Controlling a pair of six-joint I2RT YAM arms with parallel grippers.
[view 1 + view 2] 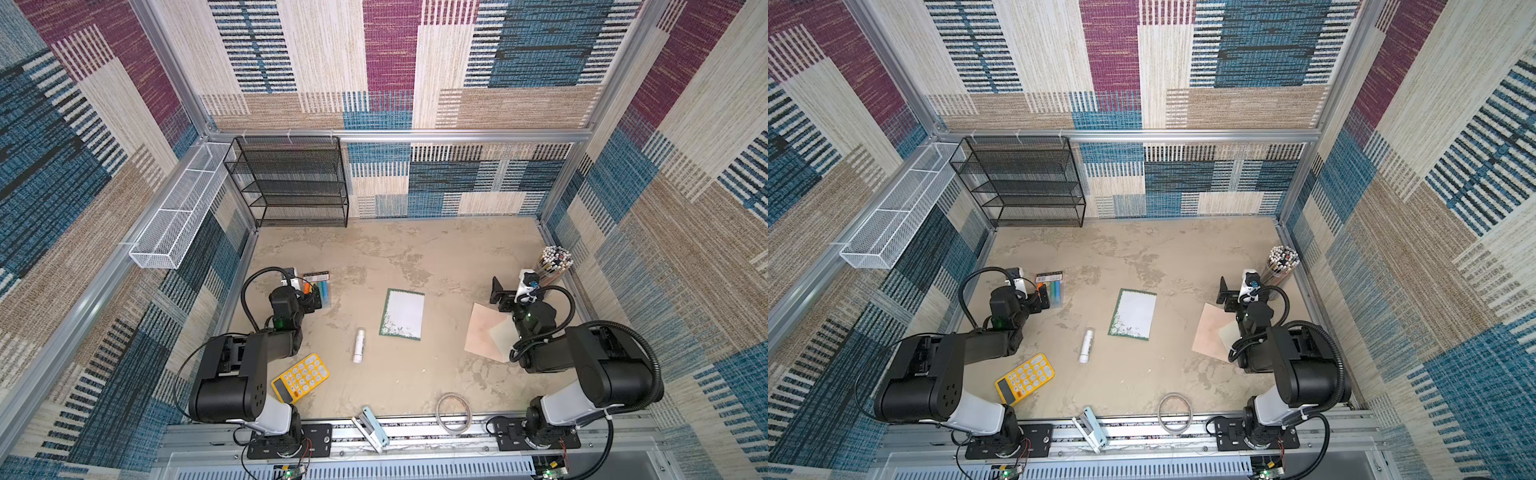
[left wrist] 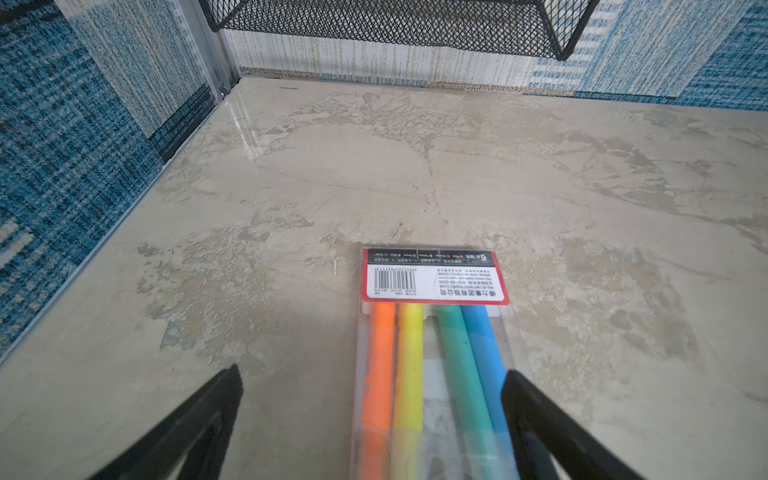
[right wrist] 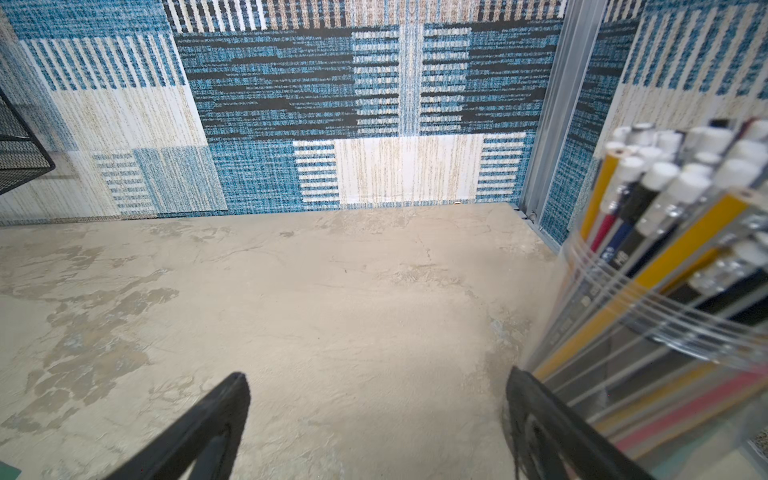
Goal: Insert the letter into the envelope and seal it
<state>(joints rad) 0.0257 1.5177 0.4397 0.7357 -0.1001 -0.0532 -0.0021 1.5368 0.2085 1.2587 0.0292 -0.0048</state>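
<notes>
Near the middle of the mottled beige table (image 1: 415, 249), the white rectangular lined-paper letter (image 1: 402, 314) (image 1: 1133, 314) with its dark green patterned border lies flat. To the right of the letter in both top views, well apart from it, lies the pale peach-pink paper envelope (image 1: 484, 332) (image 1: 1208, 332). Its cream-coloured inside shows at the edge farther from the letter, where the right arm covers part of it.

Past the envelope's far corner, the right gripper (image 1: 500, 293) (image 3: 376, 376) hangs over bare table. Its jaws are spread wide with nothing between them, and it is just beside a clear plastic cup of pencils (image 1: 555, 266) (image 3: 665, 257).

Just left of the letter's near corner lies a white cylindrical glue stick (image 1: 359, 345), and farther that way a yellow plastic calculator (image 1: 300, 377) with white keys. Left of the letter's far end, the left gripper (image 1: 314, 300) (image 2: 372, 371) is poised over a clear pack of coloured pens (image 1: 323, 289) (image 2: 432, 316). Its jaws are wide apart and closed on nothing; whether a finger touches the pack cannot be told.

Nearer than the letter, at the table's front edge, lie a clear tape ring (image 1: 454, 413) and a pale blue stapler (image 1: 372, 428). Far behind the letter, towards the back left corner, stands a black wire-mesh shelf rack (image 1: 291, 183).
</notes>
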